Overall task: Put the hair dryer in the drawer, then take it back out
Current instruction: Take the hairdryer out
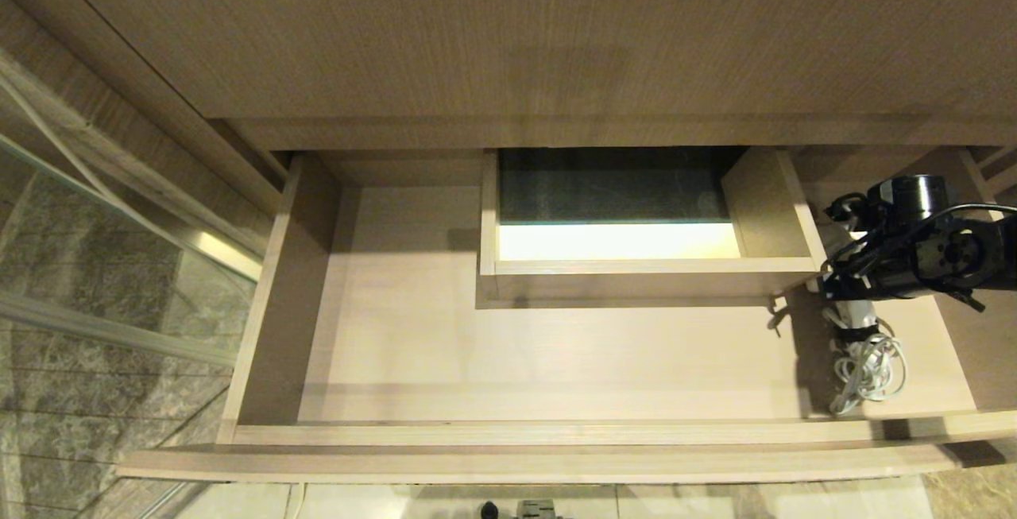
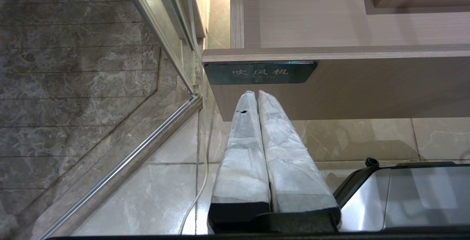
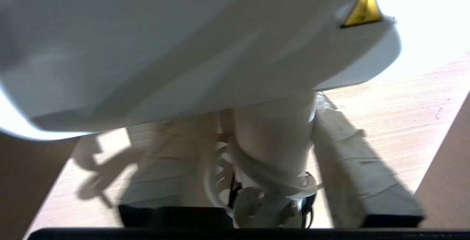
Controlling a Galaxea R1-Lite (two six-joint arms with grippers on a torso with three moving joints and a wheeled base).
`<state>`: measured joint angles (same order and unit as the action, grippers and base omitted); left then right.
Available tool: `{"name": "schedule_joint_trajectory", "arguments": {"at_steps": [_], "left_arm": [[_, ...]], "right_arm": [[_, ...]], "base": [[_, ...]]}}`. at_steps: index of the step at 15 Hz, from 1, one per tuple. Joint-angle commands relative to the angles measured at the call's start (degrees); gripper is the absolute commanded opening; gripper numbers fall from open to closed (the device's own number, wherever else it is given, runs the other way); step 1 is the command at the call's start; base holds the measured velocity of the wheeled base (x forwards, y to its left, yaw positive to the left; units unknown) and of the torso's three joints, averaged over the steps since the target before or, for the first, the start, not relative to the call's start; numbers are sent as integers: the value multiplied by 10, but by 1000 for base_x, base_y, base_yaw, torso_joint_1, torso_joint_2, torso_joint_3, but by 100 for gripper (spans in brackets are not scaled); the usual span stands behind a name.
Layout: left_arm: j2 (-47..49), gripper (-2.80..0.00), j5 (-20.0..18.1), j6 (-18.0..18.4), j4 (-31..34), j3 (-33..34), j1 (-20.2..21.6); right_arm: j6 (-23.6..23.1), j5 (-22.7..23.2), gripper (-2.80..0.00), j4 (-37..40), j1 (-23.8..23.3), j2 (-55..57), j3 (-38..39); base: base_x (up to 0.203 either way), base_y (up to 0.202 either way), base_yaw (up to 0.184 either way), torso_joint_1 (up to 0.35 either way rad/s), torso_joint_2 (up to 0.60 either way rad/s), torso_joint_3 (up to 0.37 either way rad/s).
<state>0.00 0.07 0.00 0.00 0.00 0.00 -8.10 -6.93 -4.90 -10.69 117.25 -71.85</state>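
The wide beige drawer point(image 1: 397, 344) stands pulled fully out. At its right end the right gripper point(image 1: 854, 296) reaches down over the white hair dryer point(image 1: 858, 316), which lies on the drawer floor with its bundled cord point(image 1: 870, 372) trailing toward the near front panel. In the right wrist view the padded fingers point(image 3: 352, 174) straddle the dryer's handle point(image 3: 271, 148), one on each side; whether they press it firmly cannot be told.

To lift it well, the grip likely needs to settle squarely on the handle, then rise straight so the cord does not snag on the right wall or the boxed cut-out point(image 1: 620, 217).

The left gripper point(image 2: 257, 96) hangs below the drawer front, fingers together and empty, near a dark label plate point(image 2: 260, 72). Marble floor tiles point(image 2: 91, 85) and a glass partition's metal rail point(image 2: 121, 170) lie to the left.
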Motion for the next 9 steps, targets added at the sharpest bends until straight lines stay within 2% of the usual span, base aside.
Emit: {"name": "schedule_joint_trajectory", "arguments": {"at_steps": [1, 9], "left_arm": [[0, -280, 0, 0, 0, 0, 0], [0, -280, 0, 0, 0, 0, 0]], "right_arm": [[-1, 0, -280, 1, 0, 2, -1], [-6, 1, -280, 23, 0, -63, 11]], "base": [[0, 0, 0, 0, 0, 0], [0, 0, 0, 0, 0, 0]]}}
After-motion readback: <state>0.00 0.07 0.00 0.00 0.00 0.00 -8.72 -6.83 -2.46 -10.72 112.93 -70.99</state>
